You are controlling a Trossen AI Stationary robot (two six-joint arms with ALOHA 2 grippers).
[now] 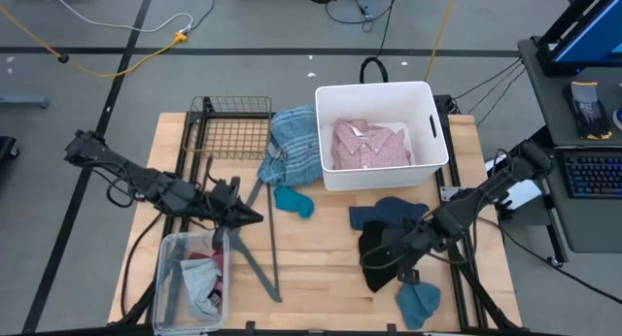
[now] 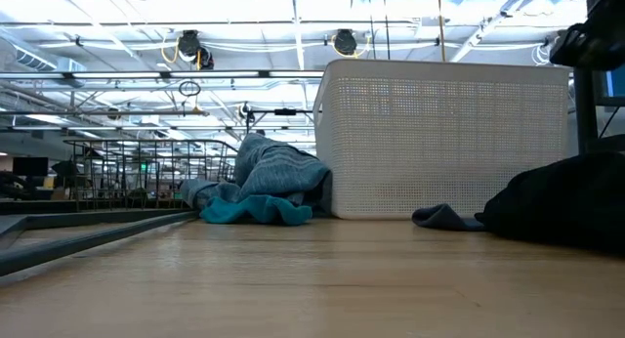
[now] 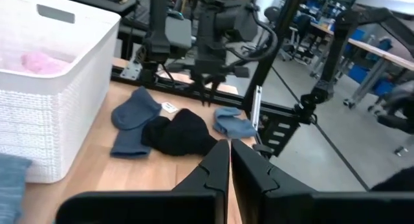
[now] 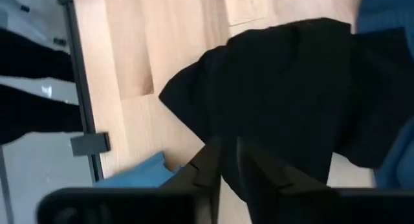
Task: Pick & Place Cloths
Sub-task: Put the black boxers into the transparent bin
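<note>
The pink button shirt [image 1: 367, 145] lies inside the white tub [image 1: 428, 93]. The blue-plaid shirt [image 1: 292, 145] is heaped against the tub's left wall, with a teal piece [image 1: 294, 201] on the table in front of it. A navy piece [image 1: 389, 213], the black beanie [image 1: 381, 256] and a blue beanie [image 1: 418, 301] lie at the table's right. My right gripper [image 4: 228, 153] is slightly open and hangs just above the black beanie [image 4: 291, 94], apart from it in the left wrist view. My left gripper [image 1: 251, 217] is shut and waits over the grey hanger bar [image 1: 255, 253].
A clear bin [image 1: 165, 278] holding more garments sits at the near left corner. A wire basket [image 1: 233, 127] stands at the far left beside the tub. Bare wood shows in the table's middle near strip. Black frame rails run along the right edge [image 3: 259, 114].
</note>
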